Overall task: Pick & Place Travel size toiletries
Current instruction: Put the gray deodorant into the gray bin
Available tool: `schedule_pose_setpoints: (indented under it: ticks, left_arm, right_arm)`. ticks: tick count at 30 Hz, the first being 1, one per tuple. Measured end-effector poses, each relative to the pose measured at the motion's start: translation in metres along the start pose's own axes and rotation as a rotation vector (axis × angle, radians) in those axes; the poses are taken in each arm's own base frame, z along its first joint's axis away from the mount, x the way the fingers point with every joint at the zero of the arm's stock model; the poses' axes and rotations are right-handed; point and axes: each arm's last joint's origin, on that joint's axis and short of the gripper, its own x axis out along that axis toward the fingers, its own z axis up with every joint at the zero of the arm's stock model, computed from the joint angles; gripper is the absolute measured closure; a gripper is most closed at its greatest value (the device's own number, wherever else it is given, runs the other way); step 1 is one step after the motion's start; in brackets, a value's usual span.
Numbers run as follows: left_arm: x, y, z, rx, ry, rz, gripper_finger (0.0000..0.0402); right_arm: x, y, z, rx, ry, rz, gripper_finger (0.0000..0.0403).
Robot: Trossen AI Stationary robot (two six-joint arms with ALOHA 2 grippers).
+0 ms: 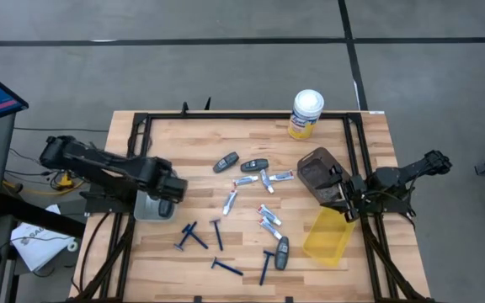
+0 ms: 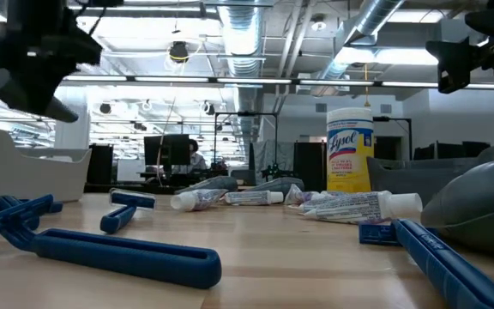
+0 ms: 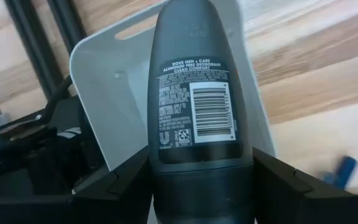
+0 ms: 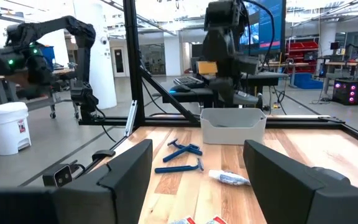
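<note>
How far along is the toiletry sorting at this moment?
Done: nothing can be confirmed in the white bin or yellow bin. In hand: the left pincer holds a dark deodorant above the white bin. Left: razors, tubes and deodorants still on the table. The right pincer is open, empty.

Clear: bare worktop [image 1: 175,139] at upper left of the high view.
Blocked: toiletries [image 1: 259,181] scattered centre; yellow canister [image 1: 305,114] top centre.
</note>
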Motion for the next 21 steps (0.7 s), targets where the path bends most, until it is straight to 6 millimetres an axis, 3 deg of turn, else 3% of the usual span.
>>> schedule_pose_setpoints:
  ticks: [8,21]
  left_arm:
    - [0.021,-0.023,0.0,0.032,0.011,0.151,0.0197]
    - [0.043,-0.022,-0.008,0.024,0.13,0.177,0.0195]
  right_arm:
    - [0.0,0.0,0.0,0.0,0.0,0.0,0.0159]
    - [0.0,0.0,0.0,0.0,0.0,0.001,0.0159]
